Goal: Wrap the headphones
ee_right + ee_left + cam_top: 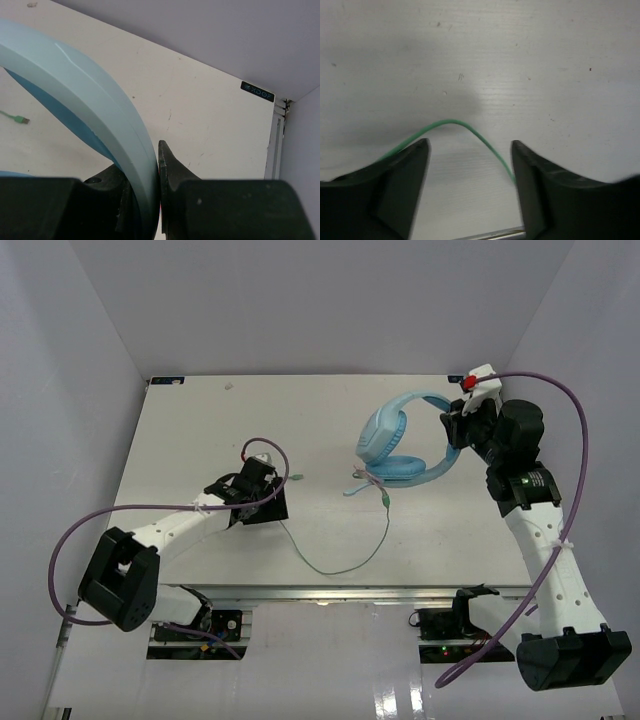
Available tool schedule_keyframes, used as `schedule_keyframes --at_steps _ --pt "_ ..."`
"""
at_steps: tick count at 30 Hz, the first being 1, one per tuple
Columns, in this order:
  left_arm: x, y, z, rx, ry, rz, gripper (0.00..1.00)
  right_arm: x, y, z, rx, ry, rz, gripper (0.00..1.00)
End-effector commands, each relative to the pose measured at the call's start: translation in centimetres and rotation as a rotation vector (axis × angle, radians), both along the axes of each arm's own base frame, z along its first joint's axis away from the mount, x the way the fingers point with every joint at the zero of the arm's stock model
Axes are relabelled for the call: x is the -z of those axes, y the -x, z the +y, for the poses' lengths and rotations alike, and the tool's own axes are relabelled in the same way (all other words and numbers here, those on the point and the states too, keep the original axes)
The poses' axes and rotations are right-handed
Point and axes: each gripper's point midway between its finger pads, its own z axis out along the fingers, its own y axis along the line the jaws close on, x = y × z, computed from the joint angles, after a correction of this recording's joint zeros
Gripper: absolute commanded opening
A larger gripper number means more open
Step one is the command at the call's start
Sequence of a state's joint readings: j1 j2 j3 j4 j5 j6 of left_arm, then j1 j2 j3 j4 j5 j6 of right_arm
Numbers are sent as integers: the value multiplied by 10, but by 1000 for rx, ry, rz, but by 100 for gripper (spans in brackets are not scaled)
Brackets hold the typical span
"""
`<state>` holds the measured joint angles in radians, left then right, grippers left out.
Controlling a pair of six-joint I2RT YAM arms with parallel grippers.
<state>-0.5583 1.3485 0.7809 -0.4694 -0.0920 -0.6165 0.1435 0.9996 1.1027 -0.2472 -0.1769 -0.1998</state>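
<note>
Your right fingers (176, 176) are clenched on the headband of the light blue headphones (398, 445), which hang above the right of the desk (180, 430). Your left fingers (409, 172) are spread apart, with the pale green cable (454, 121) lying loose between them.

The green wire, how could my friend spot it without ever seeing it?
Above the white table, find the light blue headphones held up at the right back. A thin pale green cable runs from them toward the front edge, then curves left to the left claw. It is much thinner than the arms' purple cables.
</note>
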Motion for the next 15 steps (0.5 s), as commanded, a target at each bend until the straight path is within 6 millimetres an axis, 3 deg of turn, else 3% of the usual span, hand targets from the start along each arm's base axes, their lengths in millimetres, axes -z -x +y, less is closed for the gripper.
schedule_keyframes --at_steps 1,7,9,10,13,15 --pt "-66 -30 5 127 -74 -210 98 -54 -10 -6 40 -79 -83 8" --pt "-130 -34 9 293 -140 -392 98 -42 -26 -15 109 -132 -14 8" --pt "-145 -21 2 452 -121 -492 98 -36 -26 -12 89 -135 3 8" --pt "-153 -13 -12 591 -87 -563 97 -34 -26 -10 79 -133 8 8" --pt "-150 29 -30 937 -40 -727 95 -29 -23 2 -12 -113 14 8" --pt "-141 38 -33 1096 -91 -803 94 -28 -20 11 -76 -110 16 8"
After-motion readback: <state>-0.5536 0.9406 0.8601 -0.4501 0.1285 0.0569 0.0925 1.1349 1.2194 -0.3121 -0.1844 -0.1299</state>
